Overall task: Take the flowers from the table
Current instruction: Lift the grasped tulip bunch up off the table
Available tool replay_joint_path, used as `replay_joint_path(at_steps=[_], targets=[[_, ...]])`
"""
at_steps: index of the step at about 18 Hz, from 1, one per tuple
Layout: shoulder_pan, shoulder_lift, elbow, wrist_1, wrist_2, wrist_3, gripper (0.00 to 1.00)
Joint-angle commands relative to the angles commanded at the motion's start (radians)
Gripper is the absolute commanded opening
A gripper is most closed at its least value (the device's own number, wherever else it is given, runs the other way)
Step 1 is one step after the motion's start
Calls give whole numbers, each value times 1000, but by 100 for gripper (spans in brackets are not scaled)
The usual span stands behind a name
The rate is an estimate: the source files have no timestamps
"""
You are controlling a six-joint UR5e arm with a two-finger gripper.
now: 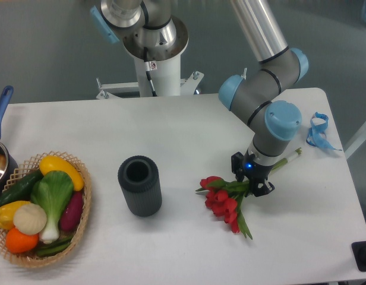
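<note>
Red tulip heads mark the flowers [226,200], which lie on the white table [189,130] to the right of the dark ribbed cylinder [139,185], blooms pointing toward it and down, pale stems running up and to the right under my wrist. My gripper [251,181] is down over the bunch where the green leaves meet the stems, its 2 black fingers drawn in narrow on either side of the stems and closed on them. I cannot tell whether the bunch has left the tabletop; the blooms look to be resting on it or just above. A blue light glows on my wrist just above the fingers. Far right of the cylinder, past the stem ends, curly blue ribbons [317,132] sit near the table edge. Left of the cylinder stands a wicker basket [28,258] of vegetables, and beyond it a pot with a blue handle [1,107].
</note>
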Motion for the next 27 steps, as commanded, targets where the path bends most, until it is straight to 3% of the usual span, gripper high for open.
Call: replay_joint_path(at_steps=[6,10,17,23,27], targets=[[35,58,49,-15,-60,-3,29],[69,156,60,-14,-242,-132,30],[67,276,91,-6,-562,-417,31],[97,314,84,-5,-793,-480,31],[100,316,83,-5,-828,-483,31]])
